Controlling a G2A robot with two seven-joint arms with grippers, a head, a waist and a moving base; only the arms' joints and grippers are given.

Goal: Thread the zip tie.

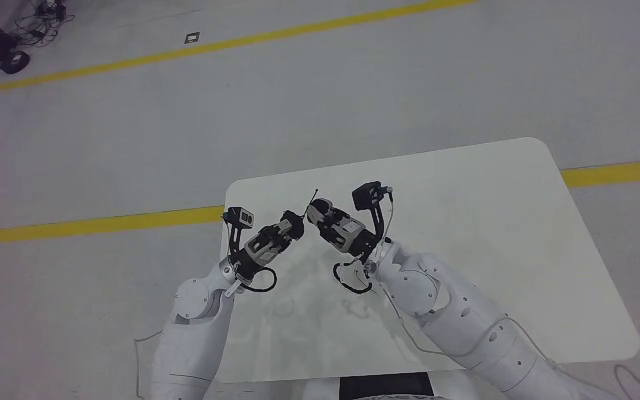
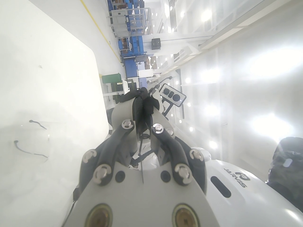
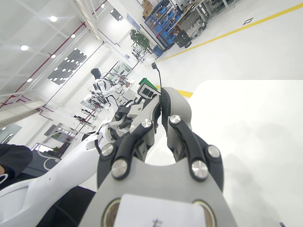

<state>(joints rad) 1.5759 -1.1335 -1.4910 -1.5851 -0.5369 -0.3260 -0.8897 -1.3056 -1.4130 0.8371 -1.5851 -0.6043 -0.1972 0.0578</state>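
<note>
Zip tie (image 3: 159, 79) being held above the table (image 1: 480, 190)
Left gripper (image 2: 142, 106) and right gripper (image 3: 161, 102) are hovering tip to tip over the table's corner; each is clenching the tie.

Zip tie (image 3: 159, 81) looks like thin matt black plastic. Right gripper (image 3: 161, 102) has ribbed, rubbery-looking black pads (image 3: 165, 102), shiny polished metal pins (image 3: 174, 119) and a matt grey body. Table (image 1: 480, 200) is smooth white, faintly glossy.
</note>
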